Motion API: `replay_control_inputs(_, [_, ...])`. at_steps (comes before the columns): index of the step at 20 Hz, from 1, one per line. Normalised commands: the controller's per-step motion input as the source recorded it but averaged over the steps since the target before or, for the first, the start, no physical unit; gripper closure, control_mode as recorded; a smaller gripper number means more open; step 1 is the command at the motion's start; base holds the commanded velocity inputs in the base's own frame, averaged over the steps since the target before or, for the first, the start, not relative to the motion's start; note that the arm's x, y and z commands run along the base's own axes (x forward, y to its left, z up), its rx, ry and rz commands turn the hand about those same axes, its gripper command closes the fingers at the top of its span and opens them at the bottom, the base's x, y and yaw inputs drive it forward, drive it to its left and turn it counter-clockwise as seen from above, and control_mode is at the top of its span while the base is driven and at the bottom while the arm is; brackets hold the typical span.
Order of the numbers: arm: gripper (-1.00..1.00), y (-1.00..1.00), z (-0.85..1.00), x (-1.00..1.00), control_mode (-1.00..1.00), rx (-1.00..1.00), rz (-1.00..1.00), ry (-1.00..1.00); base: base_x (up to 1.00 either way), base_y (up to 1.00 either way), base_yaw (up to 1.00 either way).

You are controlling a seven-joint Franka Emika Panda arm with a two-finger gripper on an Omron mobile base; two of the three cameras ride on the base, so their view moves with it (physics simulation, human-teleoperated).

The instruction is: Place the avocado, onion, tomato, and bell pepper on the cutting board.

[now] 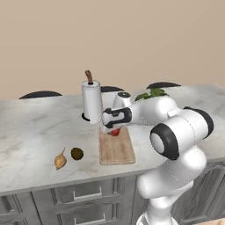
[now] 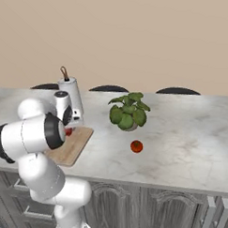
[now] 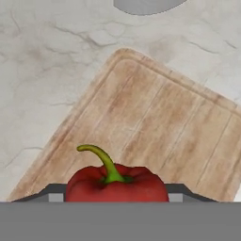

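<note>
While clamped on the red bell pepper (image 3: 116, 182), with green stem pointing sideways, out from the fingers, the pincer (image 1: 113, 130) hangs over the far end of the cutting board (image 1: 117, 149). Best lowered straight down until the pepper sits on the wood, then opened and lifted vertically, so nothing rolls. Worth setting down toward a far corner, leaving bare board for three more vegetables. Close behind stands the paper towel holder (image 1: 91, 102), just beyond the board's far edge; no swinging back that way. Plenty of open tabletop (image 1: 30, 132) to the left, where onion (image 1: 60, 161) and avocado (image 1: 77, 153) lie side by side near the front edge. Tomato (image 2: 136, 146) well apart on the other side, just in front of the potted plant (image 2: 129, 111).
</note>
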Motion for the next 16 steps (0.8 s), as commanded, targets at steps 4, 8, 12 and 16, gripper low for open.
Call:
replay_control_inputs(4, [1.0,0.2,-0.18,0.32,-1.0,0.0,0.0,0.0,0.0,0.0,0.0])
replay_control_inputs(8, [1.0,0.14,-0.16,0.31,-1.0,0.0,-0.02,0.0,0.0,0.0,0.0])
replay_control_inputs(12, [1.0,0.08,-0.18,0.28,-1.0,0.0,-0.02,0.0,0.0,0.0,0.0])
replay_control_inputs(16, [1.0,0.02,-0.23,0.23,-1.0,-0.01,-0.03,0.0,0.0,0.0,0.0])
